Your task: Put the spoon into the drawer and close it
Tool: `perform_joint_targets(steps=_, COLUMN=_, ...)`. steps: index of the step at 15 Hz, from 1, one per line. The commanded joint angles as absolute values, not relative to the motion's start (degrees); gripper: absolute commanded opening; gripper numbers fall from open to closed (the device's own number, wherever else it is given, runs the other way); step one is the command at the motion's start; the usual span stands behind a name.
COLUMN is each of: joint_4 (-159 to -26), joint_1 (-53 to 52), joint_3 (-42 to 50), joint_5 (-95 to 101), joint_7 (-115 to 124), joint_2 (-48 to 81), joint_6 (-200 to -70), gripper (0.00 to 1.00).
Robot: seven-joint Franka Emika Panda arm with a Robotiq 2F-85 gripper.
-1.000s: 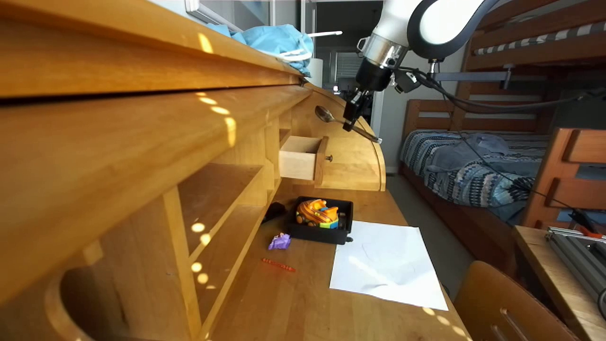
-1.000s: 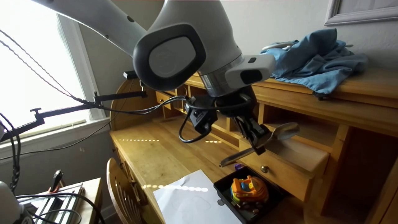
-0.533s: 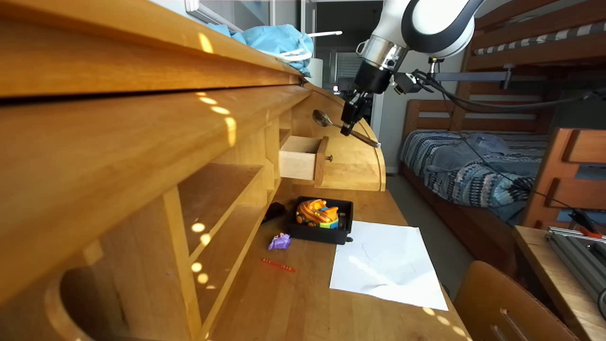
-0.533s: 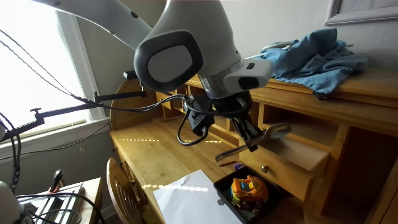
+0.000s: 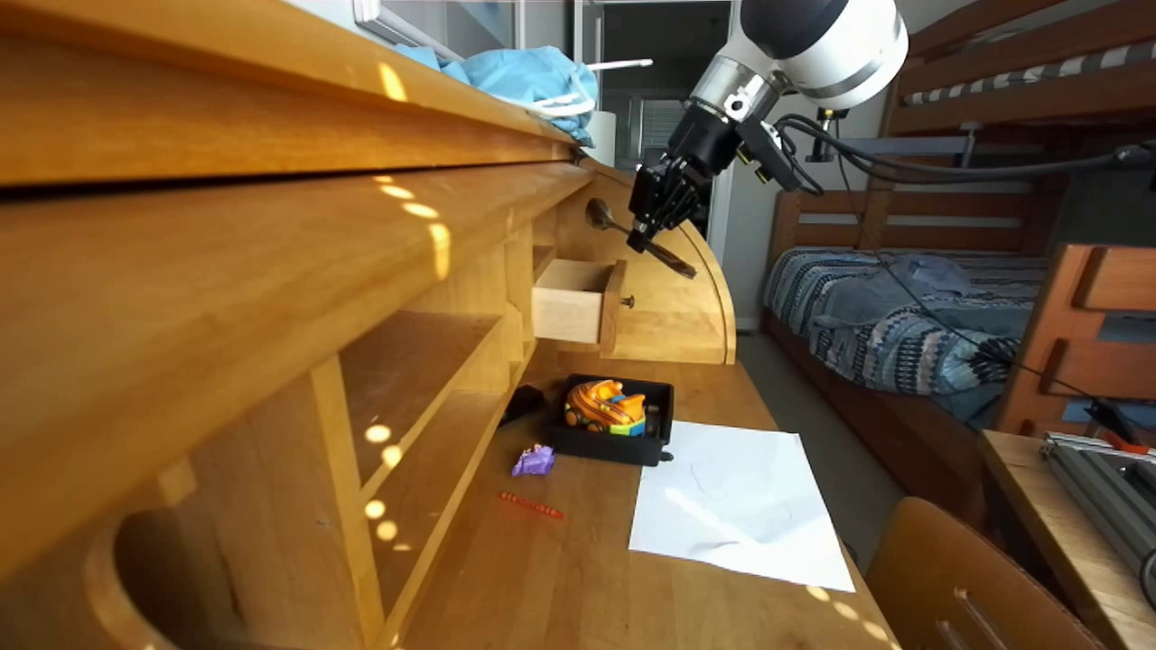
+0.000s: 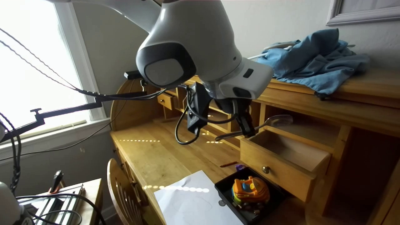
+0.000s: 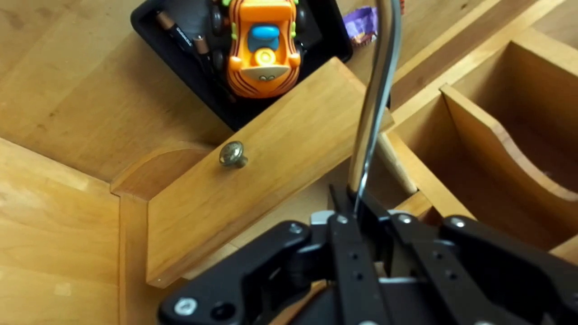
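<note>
Metal knob (image 7: 231, 154) at left in the wrist view, on the face of the open drawer (image 7: 275, 151). Rightward, the gripper (image 7: 354, 201) has its jaws clamped on the spoon (image 7: 374, 101), which is held higher than the drawer, handle (image 7: 383, 54) crossing its front corner. How well the spoon's bowl (image 5: 598, 214) lines up, I can't quite tell. Best to bring the handle inside that corner, lower gently, release, then push the knob.

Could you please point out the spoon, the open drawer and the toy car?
Spoon (image 7: 375, 97): in the wrist view, on its handle.
Drawer (image 6: 282, 174): in an exterior view, on its front panel.
Toy car (image 5: 601, 406): in an exterior view, on its orange body.
</note>
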State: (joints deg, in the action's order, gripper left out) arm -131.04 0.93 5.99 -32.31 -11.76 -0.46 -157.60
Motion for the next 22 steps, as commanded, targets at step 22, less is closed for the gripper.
perform_joint_targets(steps=22, joint_4=-112.87, joint_1=-0.07, joint_3=2.42, joint_5=-81.17, joint_7=-29.2, joint_2=16.15, joint_6=-180.58, gripper=0.02)
